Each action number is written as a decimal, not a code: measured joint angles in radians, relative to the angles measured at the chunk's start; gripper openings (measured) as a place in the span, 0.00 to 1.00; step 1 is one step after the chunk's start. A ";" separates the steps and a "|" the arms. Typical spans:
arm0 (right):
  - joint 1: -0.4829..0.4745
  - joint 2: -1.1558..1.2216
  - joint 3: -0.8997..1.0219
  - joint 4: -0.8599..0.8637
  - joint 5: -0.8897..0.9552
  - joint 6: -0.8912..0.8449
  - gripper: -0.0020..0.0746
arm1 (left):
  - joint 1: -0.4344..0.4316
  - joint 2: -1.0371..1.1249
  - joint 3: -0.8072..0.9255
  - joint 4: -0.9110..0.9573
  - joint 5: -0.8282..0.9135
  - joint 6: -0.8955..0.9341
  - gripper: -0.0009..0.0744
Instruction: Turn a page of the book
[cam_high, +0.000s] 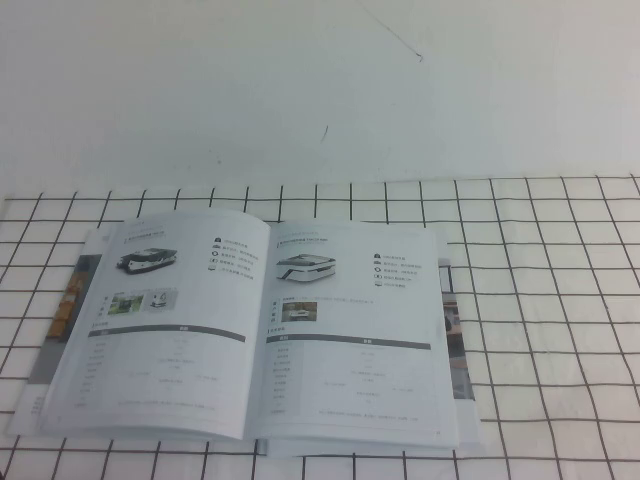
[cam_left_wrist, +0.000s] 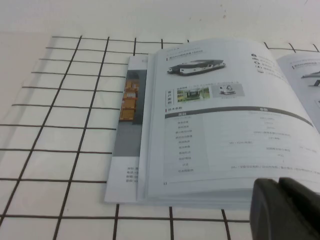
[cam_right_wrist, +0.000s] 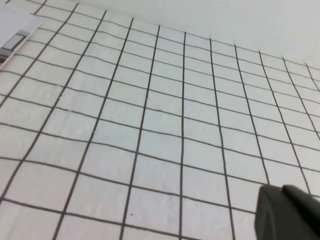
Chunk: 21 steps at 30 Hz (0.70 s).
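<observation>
White gridded table (cam_high: 560, 300) is carrying the book (cam_high: 255, 330), lying open and flat; the page (cam_high: 360, 335) is resting on its right half, untouched. Left gripper (cam_left_wrist: 285, 207) is hovering near the book's left-page corner, right gripper (cam_right_wrist: 290, 212) over bare grid; both are closed. Turn is looking not started.

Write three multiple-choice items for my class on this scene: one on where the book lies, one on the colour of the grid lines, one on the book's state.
1. Where does the book lie?
A. on the gridded table
B. in the left gripper
C. against the wall

2. What colour are the table's grid lines?
A. red
B. black
C. blue

3. What state is the book in?
A. closed
B. standing on edge
C. open, flat

Key: 1 A, the high view shows it resting on the grid, with no gripper holding it. 2 B, dark lines on white in every view. 3 C, two facing pages show, the right page lying flat. The right gripper hangs over bare grid, away from the book.
</observation>
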 joint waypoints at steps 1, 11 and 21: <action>0.000 0.000 0.000 0.000 0.000 0.000 0.03 | 0.000 0.000 0.000 0.000 0.000 0.000 0.01; 0.000 0.000 0.000 0.000 -0.243 0.000 0.03 | 0.000 0.000 0.006 0.004 -0.261 0.000 0.01; 0.000 0.000 0.000 -0.002 -0.595 0.002 0.03 | 0.000 0.000 0.006 0.004 -0.448 0.000 0.01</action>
